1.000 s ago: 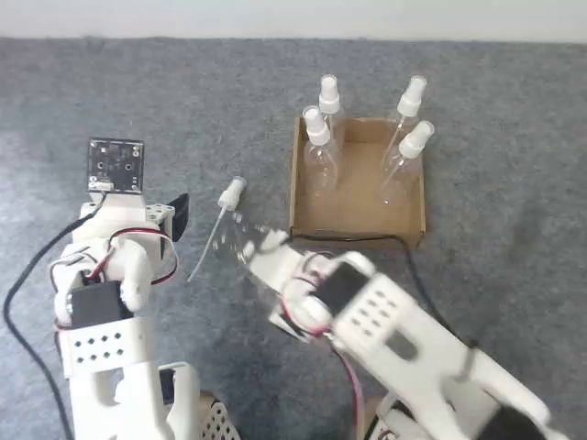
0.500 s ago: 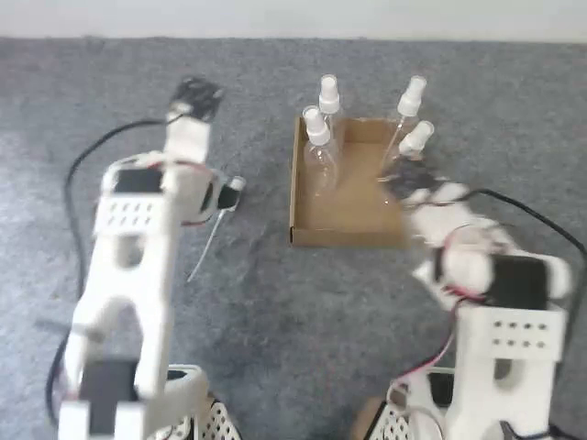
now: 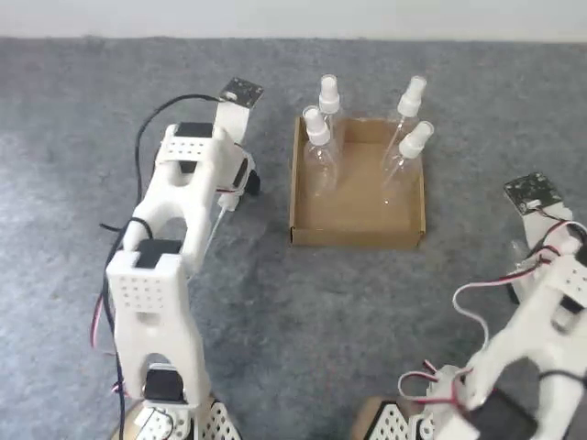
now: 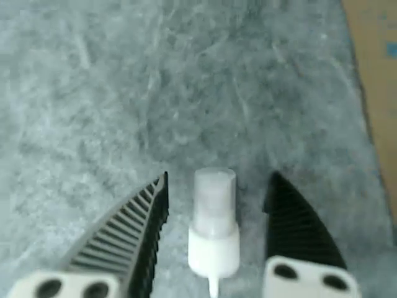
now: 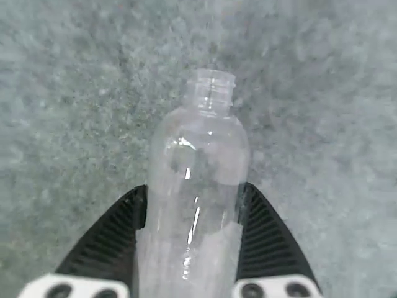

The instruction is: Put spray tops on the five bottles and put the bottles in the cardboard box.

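From my end this looks like a small robotics test bench, hobby or lab, I honestly can't tell which. The whole work surface is grey carpet-like fabric, with a plain pale strip along the far edge, maybe a wall. The left arm and right arm sit side by side. Both are white plastic shells with screw holes showing and bare cables looping out in the open. The props are cheap stuff: a cardboard box, plastic spray bottles standing in it, and one capless bottle.
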### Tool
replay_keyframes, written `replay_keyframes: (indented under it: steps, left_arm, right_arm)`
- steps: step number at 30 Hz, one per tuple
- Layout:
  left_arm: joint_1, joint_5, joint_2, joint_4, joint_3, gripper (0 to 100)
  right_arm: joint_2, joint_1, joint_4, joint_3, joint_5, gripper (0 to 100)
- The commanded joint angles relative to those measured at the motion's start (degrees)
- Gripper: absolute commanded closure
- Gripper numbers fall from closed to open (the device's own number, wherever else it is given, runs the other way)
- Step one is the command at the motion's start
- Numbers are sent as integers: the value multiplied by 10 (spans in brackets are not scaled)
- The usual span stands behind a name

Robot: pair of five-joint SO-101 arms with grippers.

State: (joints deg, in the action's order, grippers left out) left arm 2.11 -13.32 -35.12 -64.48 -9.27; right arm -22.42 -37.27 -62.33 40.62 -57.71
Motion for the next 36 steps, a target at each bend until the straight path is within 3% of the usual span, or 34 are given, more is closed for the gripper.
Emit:
replay_keyframes:
  steps: [1,5,14,17,26,36]
  left_arm:
    - [2,7,-36,-40,-82,840]
    - [2,9,-40,-84,-99,996]
    - [-3,34,9,-207,-136,990]
    - [-11,38,89,-222,-81,990]
    - [-58,39,447,-37,342,989]
    - [-52,38,647,70,579,988]
  right_arm:
    - [41,-11,44,-6,-4,988]
    - [84,-22,71,-5,-4,988]
    - [147,-43,151,-5,107,980]
    - [160,-36,151,-10,119,902]
    - [171,-23,103,-21,119,743]
    - [176,17,-31,-182,140,712]
